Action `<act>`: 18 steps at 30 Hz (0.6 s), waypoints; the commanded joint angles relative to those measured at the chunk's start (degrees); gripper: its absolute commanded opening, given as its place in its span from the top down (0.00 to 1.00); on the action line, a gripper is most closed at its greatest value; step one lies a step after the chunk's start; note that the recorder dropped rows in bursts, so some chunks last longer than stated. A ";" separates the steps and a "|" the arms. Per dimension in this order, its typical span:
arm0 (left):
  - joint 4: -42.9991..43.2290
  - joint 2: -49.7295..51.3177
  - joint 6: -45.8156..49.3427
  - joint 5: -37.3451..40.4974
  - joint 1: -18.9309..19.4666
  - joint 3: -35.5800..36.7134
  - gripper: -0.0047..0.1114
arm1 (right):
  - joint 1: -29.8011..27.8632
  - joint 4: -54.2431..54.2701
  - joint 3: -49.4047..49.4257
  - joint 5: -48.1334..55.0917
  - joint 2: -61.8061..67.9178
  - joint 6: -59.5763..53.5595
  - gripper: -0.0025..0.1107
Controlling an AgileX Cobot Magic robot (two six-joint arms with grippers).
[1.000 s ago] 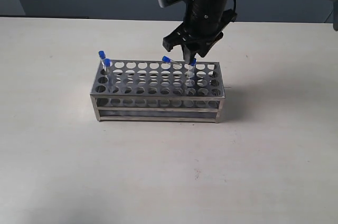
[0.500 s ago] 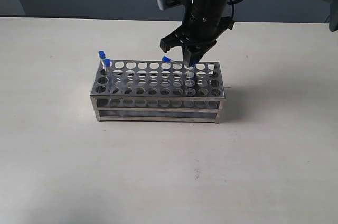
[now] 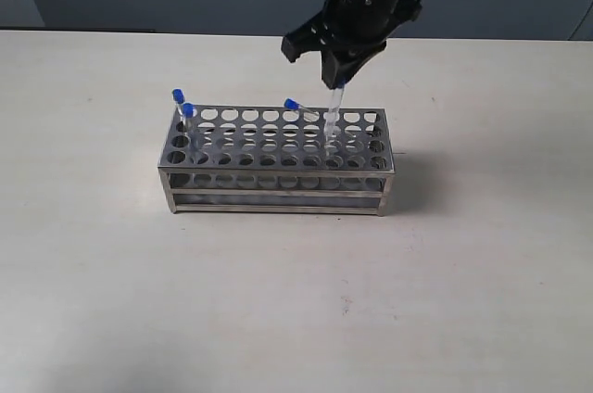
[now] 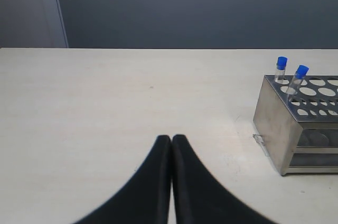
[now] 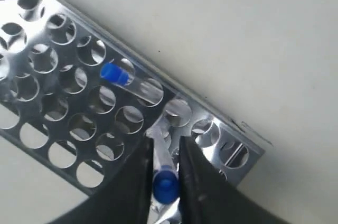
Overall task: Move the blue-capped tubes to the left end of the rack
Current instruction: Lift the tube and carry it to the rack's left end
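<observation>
My right pincer is clamped on one blue-capped tube, gripping it near the top. In the right wrist view its blue cap sits squeezed between my two dark fingers. The tube hangs nearly upright. Its lower end is at a hole in the back rows, near the right end of the rack. I cannot tell whether the tip is inside the hole or just above the plate.

Just to the left of that tube, a leaning tube lies tilted across the back edge of the rack, with its cap pointing left. The right wrist view shows it slanting over the holes.

At the far left end, a corner tube stands in the back corner hole. A second tube stands just beside it, one row nearer the front. Both are apart from my right pincer.

The rack rests on the pale surface.

My left pincer is pressed closed on nothing, its two black fingers meeting along their length. It is low over the surface, well apart from the rack's left end. From there I see the corner tube and the second tube.
</observation>
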 commanded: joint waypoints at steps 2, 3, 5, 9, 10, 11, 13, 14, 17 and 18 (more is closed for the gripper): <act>-0.04 -0.20 -0.03 -0.37 -0.36 -0.18 0.95 | -0.15 0.43 0.06 -0.33 -3.97 -0.02 0.97; -0.04 -0.20 -0.03 -0.37 -0.36 -0.18 0.95 | -0.15 0.83 0.06 -0.33 -4.48 -0.02 0.97; -0.04 -0.20 -0.03 -0.37 -0.36 -0.18 0.95 | -0.01 1.88 0.06 -0.33 -5.69 -0.50 0.97; -0.04 -0.20 -0.03 -0.37 -0.36 -0.18 0.95 | 3.77 2.29 0.06 -0.33 -8.44 -2.55 0.97; -0.04 -0.20 -0.03 -0.37 -0.36 -0.18 0.95 | 4.72 2.40 0.06 -0.33 -8.57 -3.52 0.98; -0.04 -0.20 -0.03 -0.37 -0.36 -0.18 0.95 | 7.29 2.52 0.06 -0.33 -8.57 -5.10 0.98; -0.04 -0.20 -0.03 -0.37 -0.36 -0.18 0.95 | 10.99 2.52 -0.06 -0.68 -7.63 -8.47 0.99; -0.04 -0.20 -0.03 -0.37 -0.36 -0.18 0.95 | 12.17 2.52 -0.65 -0.68 -6.98 -9.03 0.99; -0.04 -0.20 -0.03 -0.37 -0.36 -0.18 0.95 | 16.61 -1.91 -6.27 -0.33 -1.86 -9.97 0.99; -0.04 -0.20 -0.03 -0.37 -0.36 -0.18 0.95 | 17.43 -2.78 -8.76 -0.33 -0.17 -9.97 0.99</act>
